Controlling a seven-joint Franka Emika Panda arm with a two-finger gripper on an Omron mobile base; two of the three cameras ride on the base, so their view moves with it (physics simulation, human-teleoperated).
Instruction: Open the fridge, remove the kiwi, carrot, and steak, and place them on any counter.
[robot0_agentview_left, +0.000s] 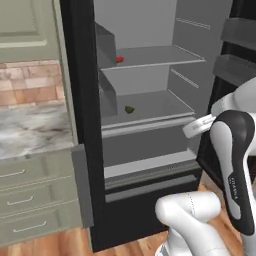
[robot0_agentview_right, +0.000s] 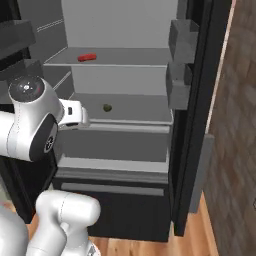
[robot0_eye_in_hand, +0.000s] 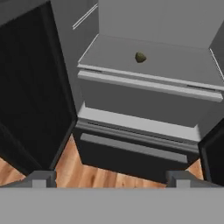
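Here the fridge (robot0_agentview_left: 90, 125) stands with both black doors swung wide, showing a pale grey interior with flat shelves and boxy grey bins on the door panels. The steak (robot0_agentview_left: 119, 59) is a small bright red chunk lying on the upper shelf left of the middle, about halfway back; from the right base view it looks like a short, flattish red strip (robot0_agentview_right: 86, 57). The kiwi (robot0_agentview_left: 129, 109) is a tiny olive-brown lump, roundish and a little uneven, sitting alone on the shelf below, roughly in the middle of its width and set back from the front lip. The hand view looks down on that same shelf and shows the kiwi (robot0_eye_in_hand: 140, 57) well ahead of the fingertips (robot0_eye_in_hand: 41, 178), with the drawer fronts and a strip of wooden floor (robot0_eye_in_hand: 100, 173) in between. The gripper (robot0_eye_in_hand: 111, 179) hangs in front of the fridge at about the height of the kiwi's shelf, its jaws spread as far apart as they go and with nothing between them. To the left of the fridge the counter (robot0_agentview_left: 30, 132) shows as a grey-white marbled slab over sage-green drawers (robot0_agentview_left: 35, 200) with silver handles, under a strip of brick backsplash (robot0_agentview_left: 30, 82).
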